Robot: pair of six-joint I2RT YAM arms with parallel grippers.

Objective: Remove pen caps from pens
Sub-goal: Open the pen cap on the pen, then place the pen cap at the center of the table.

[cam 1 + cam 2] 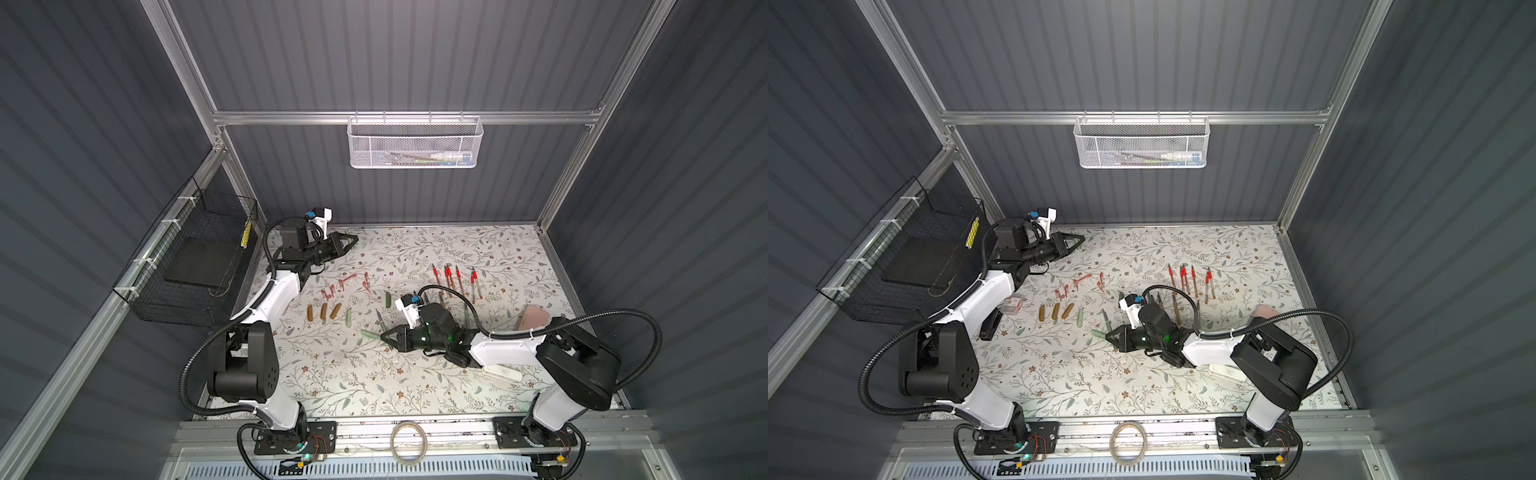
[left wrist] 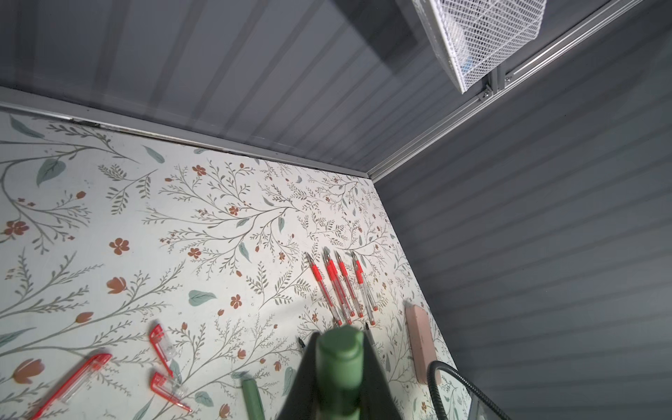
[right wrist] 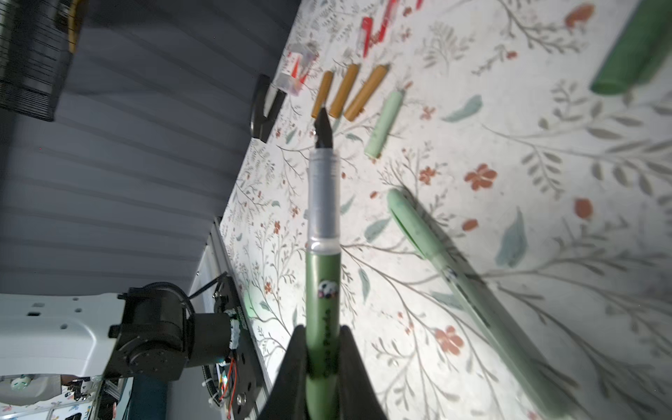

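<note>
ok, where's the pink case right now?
In both top views the pink case lies at the right edge of the table, right of the red pens, partly hidden by the right arm.
</note>
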